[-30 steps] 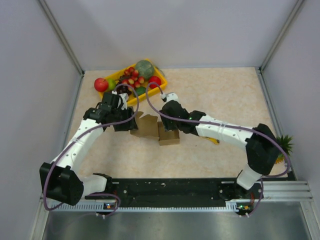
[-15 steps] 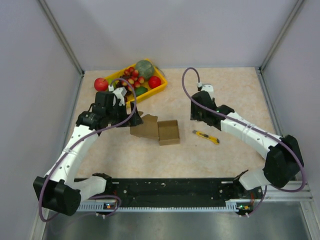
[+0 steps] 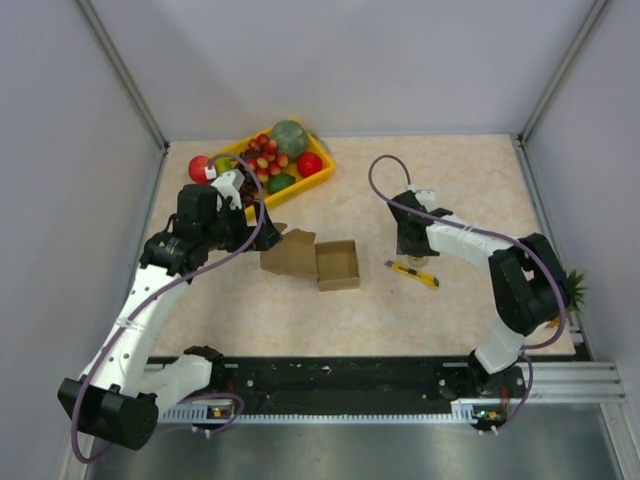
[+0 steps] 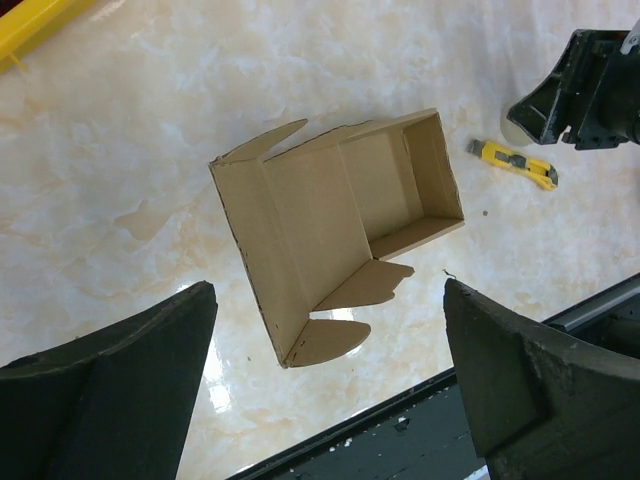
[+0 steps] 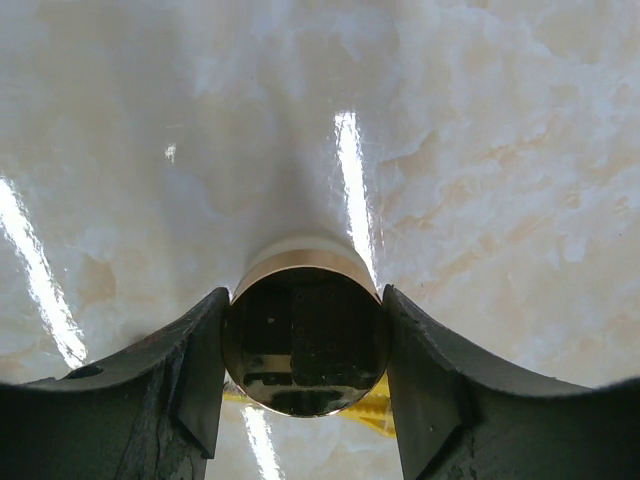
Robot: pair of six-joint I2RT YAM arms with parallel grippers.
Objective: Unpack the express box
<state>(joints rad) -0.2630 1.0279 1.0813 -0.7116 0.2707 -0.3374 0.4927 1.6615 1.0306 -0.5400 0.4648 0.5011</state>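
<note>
The express box [image 3: 312,260] lay on the bench [image 3: 450,170] slightly left of centre, resting flat with its hinged lid flap thrown open to the left and its shallow square compartment to the right. The compartment showed bare brown cardboard, and the side tabs of the lid stood out towards the near and far edges. The left claw [image 4: 328,290] was positioned above and just left of the box, released, with its two dark fingers [image 4: 120,370] spread wide to either side and touching nothing; the box sat in the gap below them, well apart from both. The right claw [image 5: 303,300] was lowered to the bench right of the box and was clenched on a small round object [image 5: 305,350] with a brass-coloured rim and a dark glossy face, one finger pressed against each side. Whether that object rested on the surface or was held just clear of it could not be determined. A yellow box cutter [image 3: 412,273] lay on the bench just near of the right claw, between it and the near edge, apart from the box. A yellow tray [image 3: 305,185] of fruit stood at the far left corner, beyond the left arm.
</note>
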